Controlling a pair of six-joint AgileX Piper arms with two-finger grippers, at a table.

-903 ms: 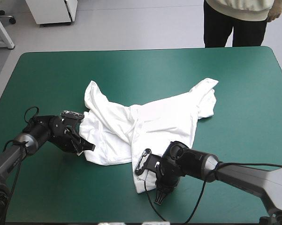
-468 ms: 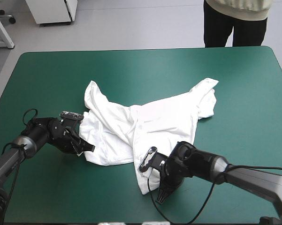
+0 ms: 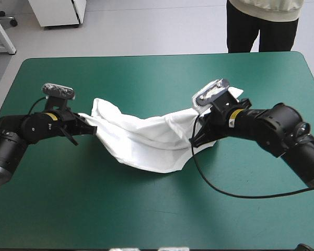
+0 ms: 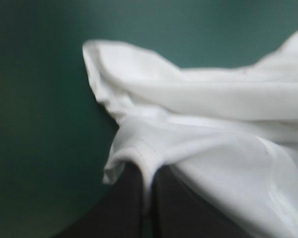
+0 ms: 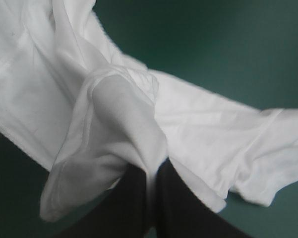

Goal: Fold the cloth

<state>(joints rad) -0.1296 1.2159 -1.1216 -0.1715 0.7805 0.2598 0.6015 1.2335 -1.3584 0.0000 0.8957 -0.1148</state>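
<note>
White T-shirt [image 3: 146, 140] stretches between the two grippers over the teal-green cover [image 3: 146, 209]. Left gripper [image 3: 89, 126] and right gripper [image 3: 197, 137] each pinch its fabric, fingers all but closed.

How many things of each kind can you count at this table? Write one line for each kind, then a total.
T-shirt: 1
Grippers: 2, the left gripper and the right gripper, each with its jaws shut on the T-shirt
Table: 1
Total: 4
</note>
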